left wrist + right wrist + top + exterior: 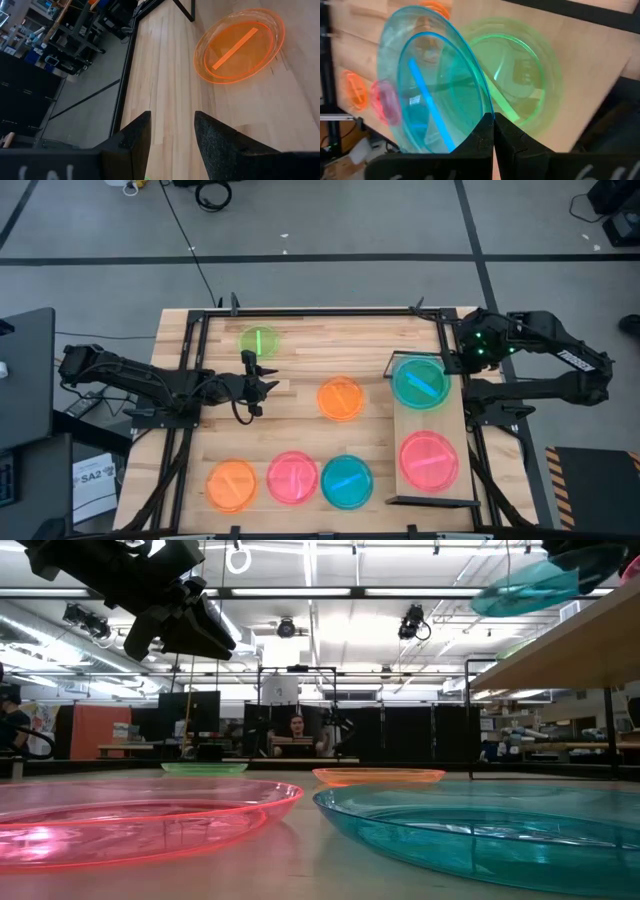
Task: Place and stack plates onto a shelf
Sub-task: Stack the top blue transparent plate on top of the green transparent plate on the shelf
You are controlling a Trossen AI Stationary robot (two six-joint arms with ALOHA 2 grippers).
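While gripped, translucent teal plate (427, 95) (tilted), above green plate (525, 85)

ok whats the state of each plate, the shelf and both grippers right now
left gripper: open, empty, over the table
right gripper: shut on teal plate's rim
teal plate: held tilted above green plate on the shelf
green plate on the shelf: flat
pink plate on the shelf: flat
shelf: holds two plates
green plate, two orange plates, pink, teal: flat on table
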